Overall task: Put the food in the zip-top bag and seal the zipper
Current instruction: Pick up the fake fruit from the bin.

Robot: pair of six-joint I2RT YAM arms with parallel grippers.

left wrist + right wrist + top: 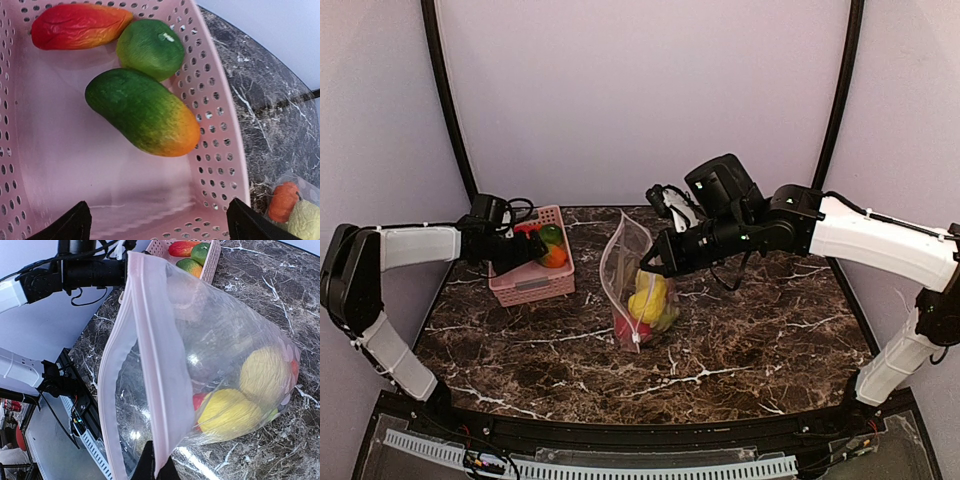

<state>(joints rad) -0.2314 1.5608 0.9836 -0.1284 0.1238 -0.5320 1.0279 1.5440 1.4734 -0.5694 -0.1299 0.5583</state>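
The zip-top bag [625, 275] stands on the marble table with its mouth open. My right gripper [653, 266] is shut on its pink zipper strip [160, 370], the fingers [150, 465] pinching the mouth edge. Yellow food [227, 412] and a red piece [199, 401] lie inside the bag [215, 330]. My left gripper [157, 227] hangs open over the pink basket [220, 125], nothing between its fingertips [247, 225]. Below it lie a green-and-orange fruit [142, 112], a round green one [150, 47] and a red-orange one [77, 26].
The pink basket [532, 278] sits at the table's back left, close to the bag. The left arm [420, 245] reaches in from the left, the right arm [860, 235] from the right. The black table edge [620, 430] runs along the front.
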